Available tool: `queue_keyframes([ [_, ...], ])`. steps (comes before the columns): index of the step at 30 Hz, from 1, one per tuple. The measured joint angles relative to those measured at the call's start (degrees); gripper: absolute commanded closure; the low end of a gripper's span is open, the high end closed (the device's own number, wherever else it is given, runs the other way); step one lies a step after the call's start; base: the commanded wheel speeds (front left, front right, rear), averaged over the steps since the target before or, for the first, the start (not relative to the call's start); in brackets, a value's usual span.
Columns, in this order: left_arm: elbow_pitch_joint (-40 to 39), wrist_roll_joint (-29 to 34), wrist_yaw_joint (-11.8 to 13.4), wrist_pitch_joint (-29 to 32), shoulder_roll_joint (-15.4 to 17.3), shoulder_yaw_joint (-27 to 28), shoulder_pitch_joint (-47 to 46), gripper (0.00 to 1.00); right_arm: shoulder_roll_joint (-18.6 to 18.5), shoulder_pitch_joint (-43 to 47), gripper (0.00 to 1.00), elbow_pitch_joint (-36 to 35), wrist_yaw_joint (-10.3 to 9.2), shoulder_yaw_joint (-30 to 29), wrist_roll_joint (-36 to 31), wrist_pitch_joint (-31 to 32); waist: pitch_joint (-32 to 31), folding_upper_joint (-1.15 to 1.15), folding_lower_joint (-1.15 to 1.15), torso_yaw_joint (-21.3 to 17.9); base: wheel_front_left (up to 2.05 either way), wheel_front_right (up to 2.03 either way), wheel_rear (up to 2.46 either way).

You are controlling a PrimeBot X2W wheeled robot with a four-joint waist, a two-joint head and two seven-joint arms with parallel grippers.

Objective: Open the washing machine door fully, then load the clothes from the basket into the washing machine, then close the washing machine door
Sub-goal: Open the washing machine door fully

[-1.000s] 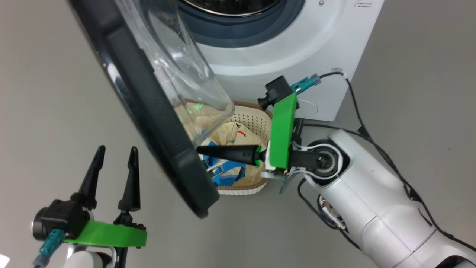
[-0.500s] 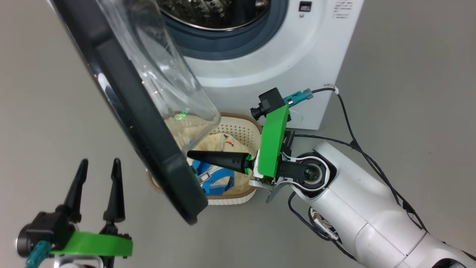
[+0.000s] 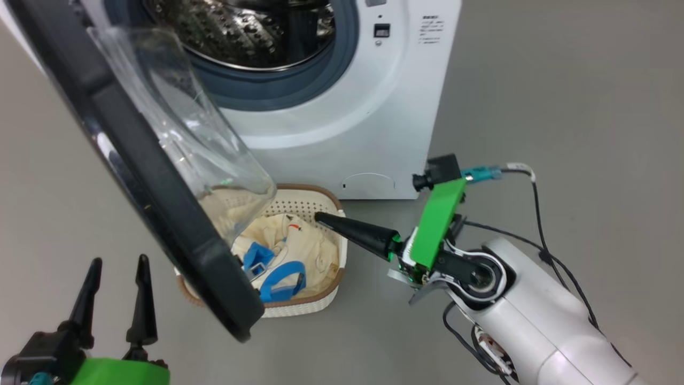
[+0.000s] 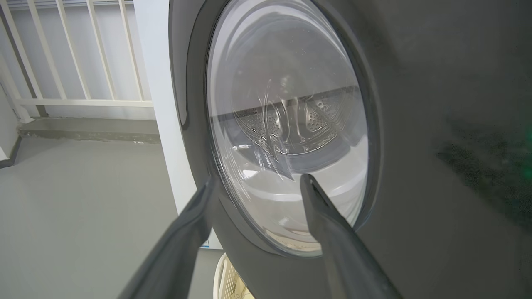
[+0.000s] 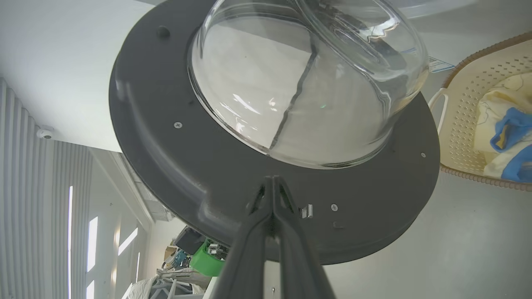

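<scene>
So, biggest first: there's one washing machine (image 3: 342, 133), white, at the far side, with its steel drum (image 3: 240, 27) visible and empty as far as my head view goes. Its one washing machine door (image 3: 133, 176) hangs open on the left, swung out toward me and cutting across the left half of that view. My left wrist view gets the door's outer face, with the drum showing through the glass and a white railing (image 4: 75, 54) far off to the left. My right wrist view gets the inner face instead, glass bowl bulging out at me. There's one basket (image 3: 299, 307) on the grey floor (image 3: 561, 107), just near of the machine and partly behind the door's lower edge. The right wrist view also catches one of its white handles (image 5: 440, 108). The clothes (image 3: 299, 246) are inside it, a cream heap with blue trim, and I can't tell how many pieces. I've got two grippers with two fingers each. My left gripper (image 3: 118, 260) sits near left with its fingers spread and empty, outside the door. My right gripper (image 3: 319, 217) is pinched closed on nothing, tip over the basket's far right corner, and I can't tell if it touches.
</scene>
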Motion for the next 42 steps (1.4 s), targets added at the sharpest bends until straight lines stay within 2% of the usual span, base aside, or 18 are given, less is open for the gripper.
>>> queue_keyframes([
  [6, -0.08, 0.18, 0.0, 0.0, -0.01, 0.83, 0.93, 0.0, -1.12, 3.74, 1.0, -2.13, 0.0, -2.98, 0.0, -4.54, -1.41, 0.0, 0.0, -1.63, 0.0, 0.0, 0.0],
  [8, -0.1, 0.21, 0.0, 0.0, -0.03, 1.11, 1.68, 0.0, -1.25, 5.03, 0.71, -2.29, 0.0, -4.65, -0.01, -7.68, -1.74, 0.0, 0.0, -2.08, 0.0, 0.0, 0.0],
  [9, -0.18, 0.41, 0.0, 0.0, -0.02, 1.44, 2.03, 0.0, -1.32, 5.56, 0.51, -2.33, 0.0, -5.11, -0.08, -9.13, -1.88, 0.0, 0.0, -2.35, 0.0, 0.0, 0.0],
  [10, -0.34, 0.57, 0.0, 0.0, -0.02, 1.7, 2.4, 0.0, -1.37, 6.03, 0.0, -2.34, 0.0, -5.45, -0.3, -10.29, -2.0, 0.0, 0.0, -2.62, 0.0, 0.0, 0.0],
  [16, -0.49, 0.58, 0.0, 0.0, -0.07, 2.26, 2.85, 0.0, -1.52, 8.81, 0.0, -2.71, 0.0, -8.03, -2.2, -17.56, -2.36, 0.0, 0.0, -3.89, 0.0, 0.0, 0.0],
  [25, -1.14, 1.08, 0.0, 0.0, -0.56, 3.96, 4.03, 0.0, -2.49, 10.12, 0.0, -4.26, 0.0, -10.96, -11.03, -31.28, -2.68, 0.0, 0.0, -5.64, 0.0, 0.0, 0.0],
  [31, -1.36, 1.08, 0.0, 0.0, -0.77, 4.28, 4.08, 0.0, -3.58, 12.01, 0.0, -4.59, 0.0, -12.28, -14.38, -37.09, -2.93, 0.0, 0.0, -6.41, 0.0, 0.0, 0.0],
  [37, -1.47, 1.1, 0.0, 0.0, -0.89, 4.36, 4.83, 0.0, -5.7, 12.73, 0.0, -3.02, 0.01, -15.39, -23.27, -41.54, -3.27, 0.0, 0.0, -6.98, 0.0, 0.0, 0.0],
  [39, -1.48, 1.1, 0.0, 0.0, -0.91, 4.42, 4.93, 0.0, -6.12, 12.98, 0.0, -2.3, 0.01, -16.93, -28.18, -41.84, -3.38, 0.0, 0.0, -7.03, 0.0, 0.0, 0.0],
  [42, -1.59, 1.1, 0.0, 0.0, -1.02, 4.64, 4.94, 0.0, -5.6, 14.46, 0.0, -2.29, 0.01, -22.9, -37.61, -41.89, -3.37, 0.0, 0.0, -7.11, 0.0, 0.0, 0.0],
])
